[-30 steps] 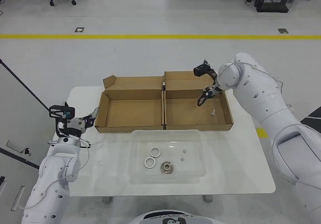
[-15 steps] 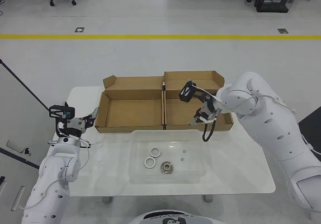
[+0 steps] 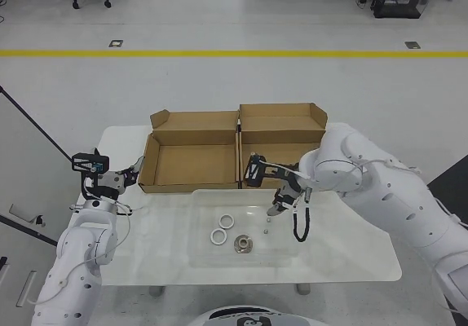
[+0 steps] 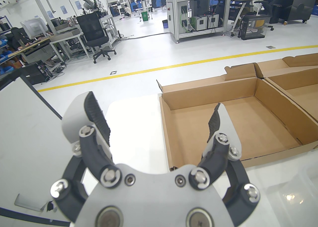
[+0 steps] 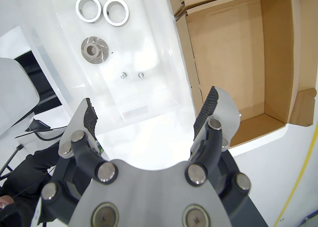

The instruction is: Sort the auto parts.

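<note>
Smooth metal rings (image 5: 88,9), round flange (image 5: 95,50) in clear tray (image 5: 149,39) | my right gripper (image 5: 150,98) wide above it | my left gripper (image 4: 154,102) wide

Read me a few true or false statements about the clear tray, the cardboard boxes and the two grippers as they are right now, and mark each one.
1. Two white rings lie in the clear plastic tray. True.
2. The right gripper is shut on a small silver bolt. False: it is open and holds nothing, over the tray, and both bolts lie in the tray.
3. The grey metal flanged hub sits in the left brown cardboard box. False: it lies in the tray, near the rings.
4. The left gripper is open beside the left box. True.
</note>
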Motion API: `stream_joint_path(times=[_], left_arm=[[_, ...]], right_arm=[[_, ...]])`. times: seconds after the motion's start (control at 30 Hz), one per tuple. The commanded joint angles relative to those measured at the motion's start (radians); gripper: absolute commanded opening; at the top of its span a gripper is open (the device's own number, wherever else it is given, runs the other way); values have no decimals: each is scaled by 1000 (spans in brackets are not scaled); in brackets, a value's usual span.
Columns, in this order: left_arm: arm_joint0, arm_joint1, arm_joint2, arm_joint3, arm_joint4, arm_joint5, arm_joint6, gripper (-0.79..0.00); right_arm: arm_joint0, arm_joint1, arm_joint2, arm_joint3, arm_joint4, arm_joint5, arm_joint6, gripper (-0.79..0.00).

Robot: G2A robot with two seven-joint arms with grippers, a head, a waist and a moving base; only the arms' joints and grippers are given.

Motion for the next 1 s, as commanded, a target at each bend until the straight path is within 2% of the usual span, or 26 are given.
stream_joint_path(times=[0.0,0.5,0.73,0.97], left_arm=[[0,0,0,0,0,0,0,0],[0,0,0,0,0,0,0,0],[0,0,0,0,0,0,0,0],[0,0,0,0,0,0,0,0]], right_arm=[[9,5,-23,-7,12,-2,-1,0],[3,8,-60,-20,2,2,-22,0],[18,-17,-122,-42,-7,34,-9,0],[59,-61,-216,7,-8,72,48,0]])
